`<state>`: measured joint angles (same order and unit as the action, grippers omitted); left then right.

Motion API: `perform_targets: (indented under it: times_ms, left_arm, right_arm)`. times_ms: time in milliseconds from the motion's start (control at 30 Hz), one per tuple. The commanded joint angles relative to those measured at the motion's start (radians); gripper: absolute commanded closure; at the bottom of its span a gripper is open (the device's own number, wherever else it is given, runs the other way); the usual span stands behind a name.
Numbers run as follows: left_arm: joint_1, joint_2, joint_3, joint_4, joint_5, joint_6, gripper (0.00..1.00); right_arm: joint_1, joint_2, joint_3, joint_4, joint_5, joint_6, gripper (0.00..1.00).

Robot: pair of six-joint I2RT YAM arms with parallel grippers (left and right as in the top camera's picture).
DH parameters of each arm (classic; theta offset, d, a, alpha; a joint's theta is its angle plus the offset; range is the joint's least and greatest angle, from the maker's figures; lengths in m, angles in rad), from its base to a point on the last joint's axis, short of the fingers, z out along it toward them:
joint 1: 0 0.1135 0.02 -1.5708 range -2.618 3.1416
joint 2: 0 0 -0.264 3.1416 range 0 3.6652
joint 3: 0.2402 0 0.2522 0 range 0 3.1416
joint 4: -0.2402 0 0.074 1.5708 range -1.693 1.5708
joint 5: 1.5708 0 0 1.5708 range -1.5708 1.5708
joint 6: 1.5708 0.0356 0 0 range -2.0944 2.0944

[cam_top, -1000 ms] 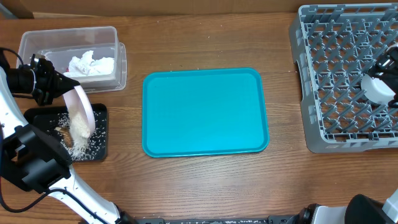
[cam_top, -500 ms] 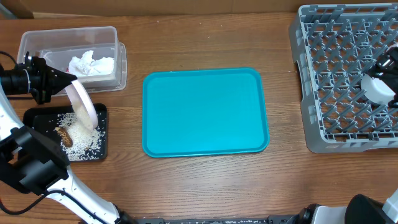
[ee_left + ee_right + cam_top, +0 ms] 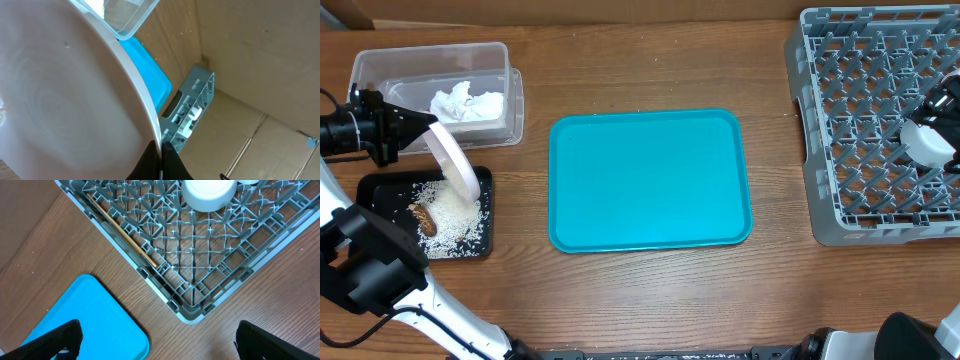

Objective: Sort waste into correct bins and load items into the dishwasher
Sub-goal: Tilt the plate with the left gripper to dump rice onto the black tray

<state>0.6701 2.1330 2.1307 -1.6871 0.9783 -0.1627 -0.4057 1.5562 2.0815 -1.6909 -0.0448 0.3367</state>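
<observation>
My left gripper (image 3: 408,128) (image 3: 159,146) is shut on the rim of the pinkish-white plate (image 3: 451,168) (image 3: 65,90). The plate hangs steeply tilted over the black tray (image 3: 485,215). White rice crumbs (image 3: 455,212) and a brown food scrap (image 3: 423,220) lie in that tray. Behind it, the clear tub (image 3: 380,75) holds crumpled white tissues (image 3: 468,103). The grey dish rack (image 3: 820,150) (image 3: 210,300) stands at the right, with a white cup (image 3: 209,192) (image 3: 928,143) and wooden chopsticks (image 3: 122,236) in it. My right gripper (image 3: 162,345) hovers open above the rack, holding nothing.
The teal serving tray (image 3: 650,180) (image 3: 90,320) lies bare in the middle of the wooden table, between the bins and the rack. Cardboard walls stand along the table's far edge.
The rice and the brown scrap have slid off the plate into the black tray. My left gripper has drawn slightly left and back, with the plate still tilted. The right arm has not moved.
</observation>
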Motion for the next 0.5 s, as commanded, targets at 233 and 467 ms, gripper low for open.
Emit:
perform_targets:
  times_ms: [233,467]
  left_arm:
    - [0.043,-0.013,0.011,-0.003,0.039,0.019,0.96]
    - [0.079,-0.008,0.011,0.037,-0.038,-0.013,0.96]
  right_arm:
    - [-0.003,-0.002,0.014,0.005,0.007,0.002,0.0]
    - [-0.003,-0.002,0.014,0.005,0.008,0.002,0.0]
